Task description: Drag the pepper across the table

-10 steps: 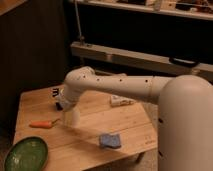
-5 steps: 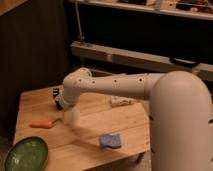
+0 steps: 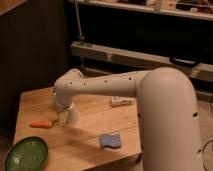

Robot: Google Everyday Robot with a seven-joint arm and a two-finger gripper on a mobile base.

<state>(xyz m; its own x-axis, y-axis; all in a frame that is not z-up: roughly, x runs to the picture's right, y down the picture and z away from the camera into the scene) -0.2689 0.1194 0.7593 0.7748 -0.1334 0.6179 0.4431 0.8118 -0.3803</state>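
Observation:
The pepper (image 3: pixel 41 124) is a small slim orange-red vegetable lying flat on the left part of the light wooden table (image 3: pixel 90 150). My white arm reaches in from the right, with its wrist bent down over the table's left half. The gripper (image 3: pixel 63 119) hangs below the wrist, just right of the pepper's right end and well above the tabletop. I cannot tell whether it touches the pepper. A pale cup-like shape (image 3: pixel 73 115) sits right beside the gripper, partly merged with it.
A green plate (image 3: pixel 26 154) lies at the table's front left corner. A blue sponge (image 3: pixel 110 141) lies near the front edge. A small white object (image 3: pixel 121 101) lies at the back right. A dark railing and shelf stand behind the table.
The arm's wrist and gripper have shifted a little left, closer to the pepper. The pepper, sponge and plate have not moved.

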